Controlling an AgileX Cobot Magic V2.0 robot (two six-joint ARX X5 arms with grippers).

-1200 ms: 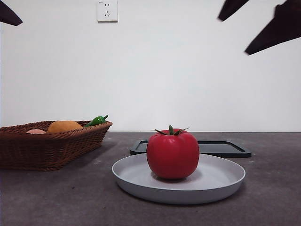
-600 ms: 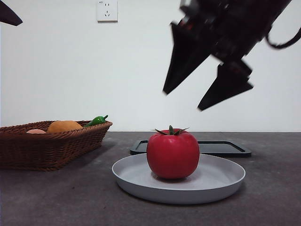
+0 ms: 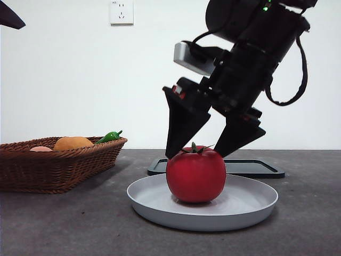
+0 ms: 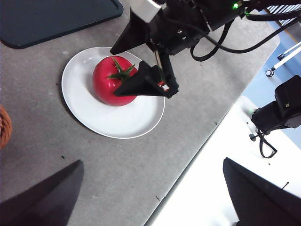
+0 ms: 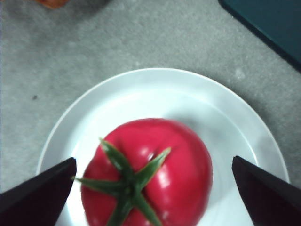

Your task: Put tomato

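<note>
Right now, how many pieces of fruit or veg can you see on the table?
4 show: the tomato on the white plate, and an orange fruit, a green pepper and something pinkish in the wicker basket. Its wall may hide more.

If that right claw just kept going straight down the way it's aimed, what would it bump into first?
Most likely the tomato. The right gripper hangs open just above it, one jaw to each side, so the jaws may slide down past its flanks toward the white plate. Exact clearance is hard to judge.
</note>
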